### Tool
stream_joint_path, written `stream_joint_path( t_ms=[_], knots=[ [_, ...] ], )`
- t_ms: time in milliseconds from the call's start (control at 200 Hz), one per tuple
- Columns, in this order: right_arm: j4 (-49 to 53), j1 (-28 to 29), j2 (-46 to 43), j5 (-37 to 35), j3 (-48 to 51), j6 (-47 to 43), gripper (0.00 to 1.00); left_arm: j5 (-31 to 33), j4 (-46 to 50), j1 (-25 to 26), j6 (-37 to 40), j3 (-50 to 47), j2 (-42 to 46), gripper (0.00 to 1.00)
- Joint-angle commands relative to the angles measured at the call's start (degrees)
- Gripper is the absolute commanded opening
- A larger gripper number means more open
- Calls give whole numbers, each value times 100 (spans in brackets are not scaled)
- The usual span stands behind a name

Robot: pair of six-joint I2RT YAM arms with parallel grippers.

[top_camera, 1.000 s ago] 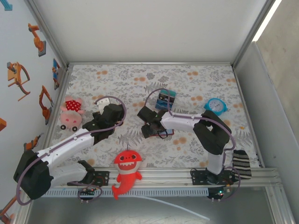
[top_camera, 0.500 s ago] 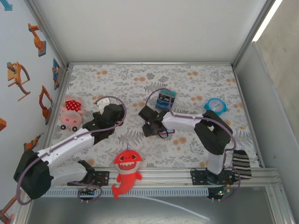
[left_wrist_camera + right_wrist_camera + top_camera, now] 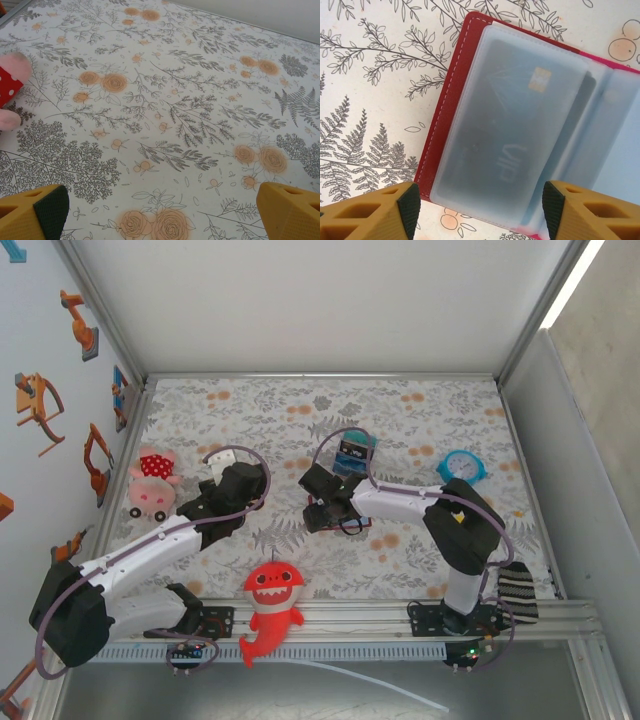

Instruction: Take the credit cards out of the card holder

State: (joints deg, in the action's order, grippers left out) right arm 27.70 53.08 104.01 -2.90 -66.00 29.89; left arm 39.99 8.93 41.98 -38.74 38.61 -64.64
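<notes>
Right wrist — card holder (image 3: 510, 130) lies open, framed by the spread right gripper (image 3: 480, 207).

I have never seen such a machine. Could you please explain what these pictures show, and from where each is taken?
Two robot arms stand bolted side by side. One picture looks down from above; the other two come from a camera on each wrist, showing that arm's own yellow fingers. On the flowered tablecloth lie a pink plush toy, a red shark toy, a blue clock and a striped sock. The right pincer hangs open above the open red card holder, a card in its clear sleeve. The left pincer is open above the cloth. Neither holds anything.
</notes>
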Motion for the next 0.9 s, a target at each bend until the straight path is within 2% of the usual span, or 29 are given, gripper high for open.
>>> stream_joint_path(
  t_ms=[0, 150, 466, 636, 896],
  knots=[
    [135, 23, -10, -207, -97, -42, 62, -1, 30, 38, 59, 157, 44, 97],
    [134, 27, 215, -333, -155, -57, 55, -2, 65, 31, 57, 147, 71, 97],
    [67, 23, 388, -236, -157, -31, 57, 9, 74, 34, 51, 148, 72, 97],
    [42, 27, 376, -85, -116, -16, 64, -13, 60, 33, 42, 164, 28, 97],
    [33, -6, 431, -139, -14, 52, 62, -35, 64, 43, 60, 191, -2, 97]
  ],
)
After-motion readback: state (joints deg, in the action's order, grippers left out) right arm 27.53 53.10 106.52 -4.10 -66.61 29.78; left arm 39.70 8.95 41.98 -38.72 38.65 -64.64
